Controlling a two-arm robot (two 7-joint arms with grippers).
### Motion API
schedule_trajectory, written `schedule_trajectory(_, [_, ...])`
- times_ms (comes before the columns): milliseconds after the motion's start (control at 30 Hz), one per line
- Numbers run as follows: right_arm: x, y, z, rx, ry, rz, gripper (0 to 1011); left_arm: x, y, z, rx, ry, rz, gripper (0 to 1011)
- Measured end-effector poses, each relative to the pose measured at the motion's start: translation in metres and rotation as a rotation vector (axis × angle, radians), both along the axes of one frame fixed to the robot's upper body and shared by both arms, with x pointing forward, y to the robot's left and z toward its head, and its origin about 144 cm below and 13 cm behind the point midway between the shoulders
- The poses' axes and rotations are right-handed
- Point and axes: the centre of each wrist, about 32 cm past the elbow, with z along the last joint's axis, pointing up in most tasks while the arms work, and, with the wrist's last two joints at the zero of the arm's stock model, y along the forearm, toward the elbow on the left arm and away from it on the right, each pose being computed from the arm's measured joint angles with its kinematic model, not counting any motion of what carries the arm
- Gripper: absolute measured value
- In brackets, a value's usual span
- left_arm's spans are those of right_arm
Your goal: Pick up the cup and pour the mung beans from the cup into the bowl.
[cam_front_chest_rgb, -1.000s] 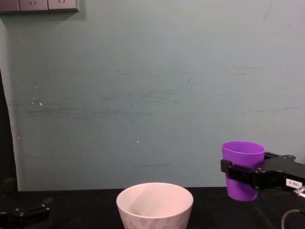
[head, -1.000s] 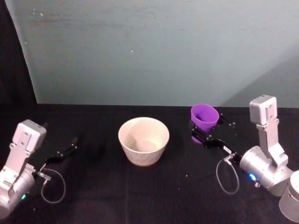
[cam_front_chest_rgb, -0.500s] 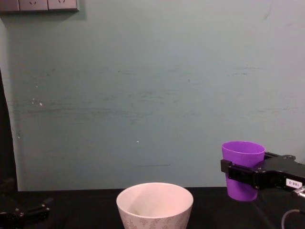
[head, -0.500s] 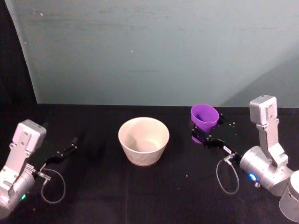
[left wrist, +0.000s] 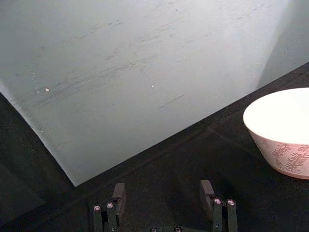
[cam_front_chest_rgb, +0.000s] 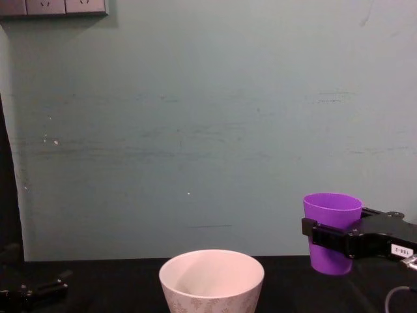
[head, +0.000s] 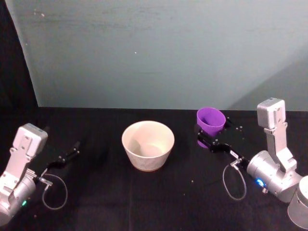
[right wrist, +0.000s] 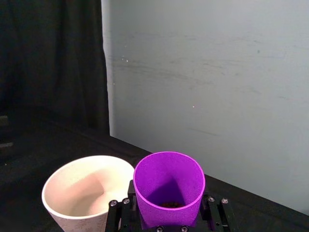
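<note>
Nothing's really moved since a second ago: the cup (head: 211, 120) sits upright just right of the bowl (head: 147, 160), pinched by the right end effector (head: 205, 138). My worry is that tipping short of the rim scatters the mung beans (right wrist: 169, 204). It's bright purple, tapered, slick-looking plastic. Left end effector (left wrist: 164, 192) is spread, well left of the bowl.

Soft, even light on the pale wall (head: 159, 53), a broad grey shadow slanting across its lower right corner in the head view, black table (head: 144, 192) very dark with little detail, bowl (left wrist: 282, 113) glaring white in the left wrist view, cup (right wrist: 169, 181) shaded deep inside.
</note>
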Motion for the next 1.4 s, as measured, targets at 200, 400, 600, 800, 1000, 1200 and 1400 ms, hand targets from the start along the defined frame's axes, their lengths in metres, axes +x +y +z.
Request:
schedule_trajectory(200, [0.0, 0.0, 0.0, 0.0, 0.0, 0.0, 718, 0.0, 0.0, 0.0, 0.0, 0.0, 0.0, 1011])
schedule_trajectory(400, [0.0, 0.0, 0.0, 0.0, 0.0, 0.0, 718, 0.0, 0.0, 0.0, 0.0, 0.0, 0.0, 1011])
schedule_trajectory(600, [0.0, 0.0, 0.0, 0.0, 0.0, 0.0, 718, 0.0, 0.0, 0.0, 0.0, 0.0, 0.0, 1011])
schedule_trajectory(800, [0.0, 0.0, 0.0, 0.0, 0.0, 0.0, 718, 0.0, 0.0, 0.0, 0.0, 0.0, 0.0, 1011])
schedule_trajectory(1000, [0.0, 0.0, 0.0, 0.0, 0.0, 0.0, 718, 0.0, 0.0, 0.0, 0.0, 0.0, 0.0, 1011])
schedule_trajectory(1200, [0.0, 0.0, 0.0, 0.0, 0.0, 0.0, 718, 0.0, 0.0, 0.0, 0.0, 0.0, 0.0, 1011])
schedule_trajectory(1400, [0.0, 0.0, 0.0, 0.0, 0.0, 0.0, 718, 0.0, 0.0, 0.0, 0.0, 0.0, 0.0, 1011])
